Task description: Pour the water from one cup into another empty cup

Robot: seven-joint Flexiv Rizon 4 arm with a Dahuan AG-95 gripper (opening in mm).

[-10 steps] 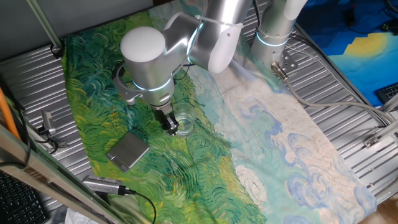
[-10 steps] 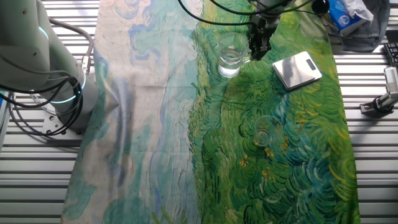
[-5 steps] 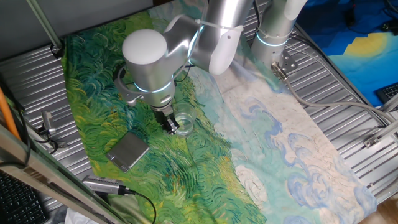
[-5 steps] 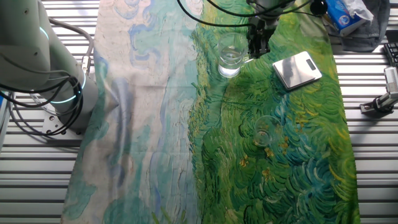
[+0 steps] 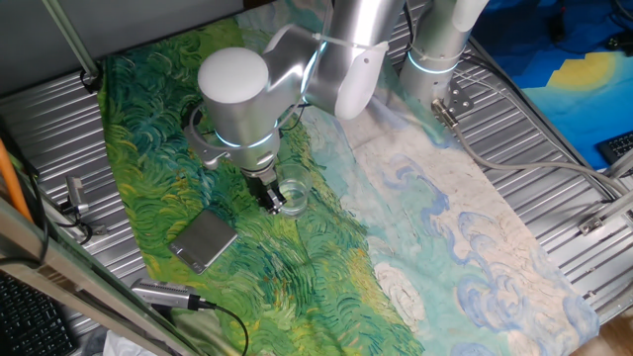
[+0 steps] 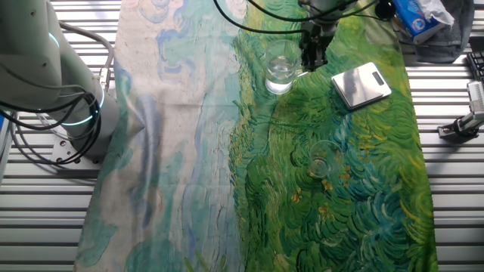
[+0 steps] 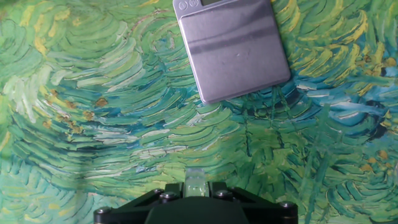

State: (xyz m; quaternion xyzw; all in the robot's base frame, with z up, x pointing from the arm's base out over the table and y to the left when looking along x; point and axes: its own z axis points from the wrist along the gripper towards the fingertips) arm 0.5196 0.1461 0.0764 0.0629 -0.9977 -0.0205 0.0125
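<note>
On the painted green cloth (image 6: 355,196) lie, left to right in the other fixed view, the larger clear cup (image 6: 280,66) holding the water (image 6: 280,73), the gripper (image 6: 311,54) and the grey square scale (image 6: 361,84). The gripper's dark fingers (image 5: 268,195) reach down at the cup's handle on the side nearest the scale; whether they pinch the handle cannot be told. A smaller clear cup (image 6: 321,159) stands well apart, nearer the camera. The hand view shows cloth, scale and the gripper's fingers with the cup's handle between them.
</note>
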